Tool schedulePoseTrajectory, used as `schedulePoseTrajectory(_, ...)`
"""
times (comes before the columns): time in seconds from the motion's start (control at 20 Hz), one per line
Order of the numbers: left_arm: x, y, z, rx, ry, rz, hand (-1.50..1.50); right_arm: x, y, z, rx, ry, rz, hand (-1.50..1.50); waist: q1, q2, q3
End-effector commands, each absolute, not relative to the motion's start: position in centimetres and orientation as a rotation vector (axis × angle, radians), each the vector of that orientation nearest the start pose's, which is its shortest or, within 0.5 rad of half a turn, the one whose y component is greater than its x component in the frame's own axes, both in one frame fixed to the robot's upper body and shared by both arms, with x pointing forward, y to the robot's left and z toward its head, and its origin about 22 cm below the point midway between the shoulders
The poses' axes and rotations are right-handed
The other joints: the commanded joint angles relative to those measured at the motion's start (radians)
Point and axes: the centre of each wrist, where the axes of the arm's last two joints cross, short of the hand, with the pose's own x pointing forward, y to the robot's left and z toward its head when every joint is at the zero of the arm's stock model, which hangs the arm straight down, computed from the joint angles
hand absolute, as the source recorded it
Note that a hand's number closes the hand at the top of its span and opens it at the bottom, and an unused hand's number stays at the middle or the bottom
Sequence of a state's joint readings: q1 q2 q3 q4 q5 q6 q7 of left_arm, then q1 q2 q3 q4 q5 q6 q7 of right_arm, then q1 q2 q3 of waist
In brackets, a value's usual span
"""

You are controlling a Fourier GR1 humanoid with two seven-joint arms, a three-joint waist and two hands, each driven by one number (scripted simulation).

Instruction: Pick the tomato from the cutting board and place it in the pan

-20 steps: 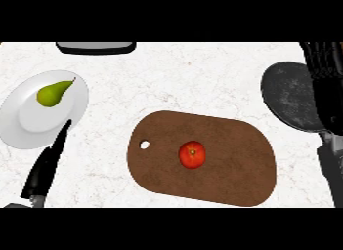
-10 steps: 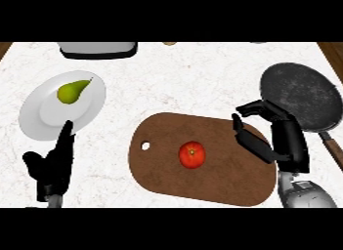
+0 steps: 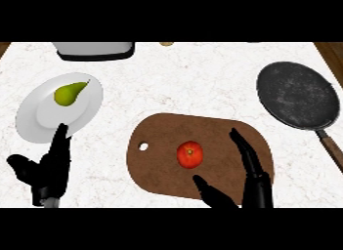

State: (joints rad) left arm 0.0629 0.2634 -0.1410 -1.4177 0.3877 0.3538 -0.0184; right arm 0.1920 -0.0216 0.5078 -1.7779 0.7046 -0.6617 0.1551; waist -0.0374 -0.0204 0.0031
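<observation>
The tomato (image 3: 190,154) lies on the cutting board (image 3: 160,146), just left of the straight, spread fingers of the right hand (image 3: 249,188), untouched.

green pear (image 3: 69,93) on white plate (image 3: 40,119); grey appliance (image 3: 95,50) at back

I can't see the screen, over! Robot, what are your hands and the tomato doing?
Right robot hand open beside tomato, not touching. Left robot hand open, resting near plate. Tomato on cutting board. Pan clear.
</observation>
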Motion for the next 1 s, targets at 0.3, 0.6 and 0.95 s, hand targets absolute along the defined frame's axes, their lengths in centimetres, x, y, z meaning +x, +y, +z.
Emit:
schedulePoseTrajectory(0.3,21.1,24.0,-5.0,0.063,-1.228,0.273,0.0,16.9,-11.0,6.0,-0.924,-1.512,0.221,-1.5,0.028,0.018,-0.009)
schedulePoseTrajectory(0.6,22.9,24.7,-3.7,0.071,-1.245,0.256,0.0,20.3,-9.7,6.6,-0.955,-1.151,0.561,-1.5,0.057,0.029,-0.009)
schedulePoseTrajectory(0.95,23.3,24.3,-3.5,0.075,-1.239,0.254,0.0,24.9,-8.7,10.7,-0.971,-0.898,0.762,-1.5,0.059,0.025,-0.005)
